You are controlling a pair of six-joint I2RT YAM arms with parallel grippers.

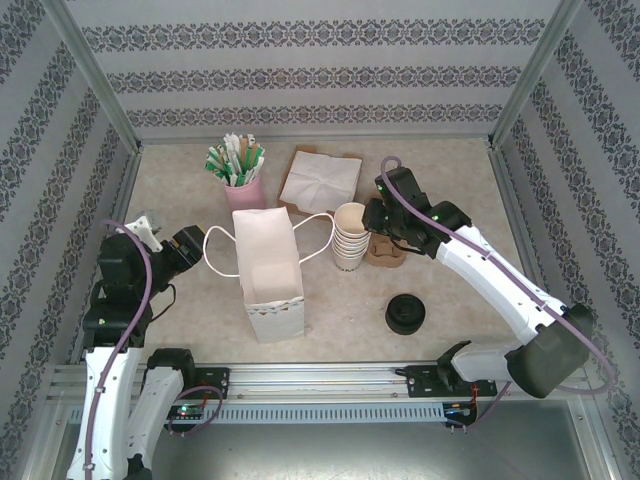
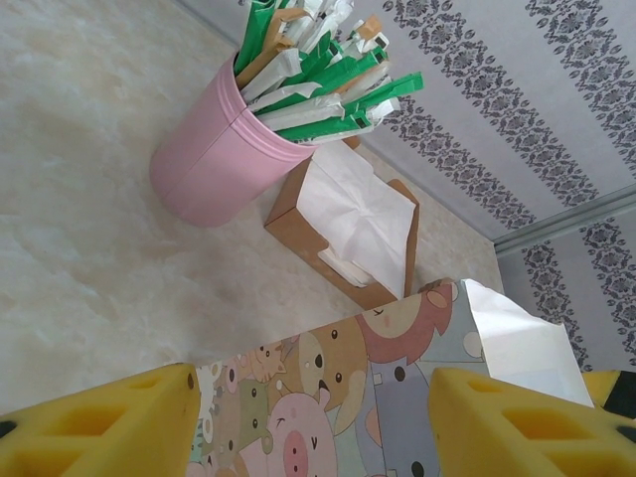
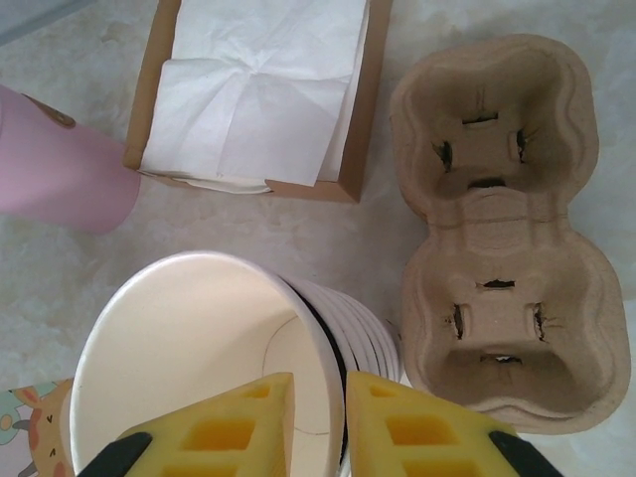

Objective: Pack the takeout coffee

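The right gripper [image 3: 320,397] stood over a stack of paper cups [image 1: 349,240] at the middle of the marbled beige table [image 1: 340,310]. Its yellow foam fingers were drawn nearly together on the wall of the lidless top cup [image 3: 189,348], one finger inside the rim and one outside. Just right of the stack lay a two-well carrier [image 3: 502,229] of rough brown moulded pulp, partly under the arm in the overhead view. A short stack of round black lids [image 1: 405,313] sat apart, nearer the arms.

Left of the cups stood an open white paper bag [image 1: 266,265] with looped handles, taller than the stack. The wrist view showed one of its faces printed with cartoon animals. The left gripper [image 1: 188,248] hung beside the bag's handle with its fingers spread wide, holding nothing.

Along the back stood a smooth pink tub [image 2: 214,164] crammed with green and white paper-wrapped sticks. Beside it was a shallow brown cardboard box [image 3: 363,109] of creased white napkins [image 3: 258,89].
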